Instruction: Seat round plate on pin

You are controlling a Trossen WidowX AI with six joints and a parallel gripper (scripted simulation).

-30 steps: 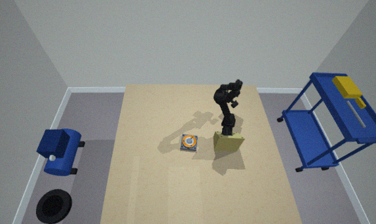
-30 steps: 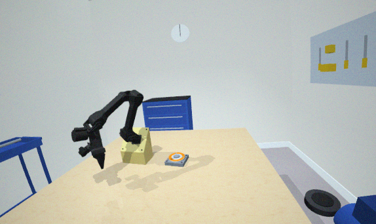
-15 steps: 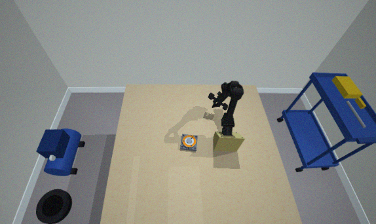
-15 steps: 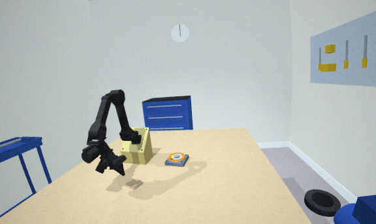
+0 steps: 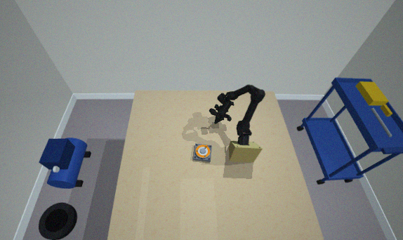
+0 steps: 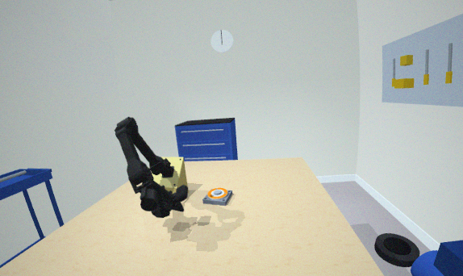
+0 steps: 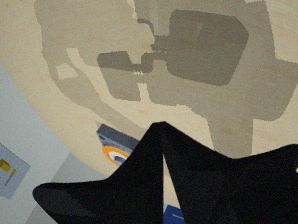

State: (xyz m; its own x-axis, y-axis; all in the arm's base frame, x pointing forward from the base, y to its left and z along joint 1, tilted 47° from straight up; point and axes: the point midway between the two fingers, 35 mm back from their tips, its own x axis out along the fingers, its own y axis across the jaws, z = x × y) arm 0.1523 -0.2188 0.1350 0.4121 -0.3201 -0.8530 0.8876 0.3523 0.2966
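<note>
The round plate (image 5: 208, 151) (image 6: 218, 198) (image 7: 111, 149), an orange ring with a white inner ring, sits around the grey post (image 5: 203, 151) (image 6: 218, 192) on the square grey base (image 5: 202, 161) (image 6: 215, 202) (image 7: 115, 135). The plate looks slightly tilted in the exterior view. The tab, its hole and the pin are too small to make out. My gripper (image 5: 216, 121) (image 6: 182, 209) (image 7: 159, 128) is shut with nothing between its fingertips. It is above the table, away from the base and not touching the plate. In the wrist view a black finger hides part of the plate and base.
The yellow-green mounting block (image 5: 244, 153) (image 6: 180, 173) of the arm stands beside the base. The wooden table (image 5: 163, 210) (image 6: 277, 242) carries the arm's shadow. A blue cart (image 5: 325, 147) (image 6: 18, 181) stands off one side; a blue compressor (image 5: 67, 168) and a black tyre (image 5: 45, 221) (image 6: 410, 258) are off the other.
</note>
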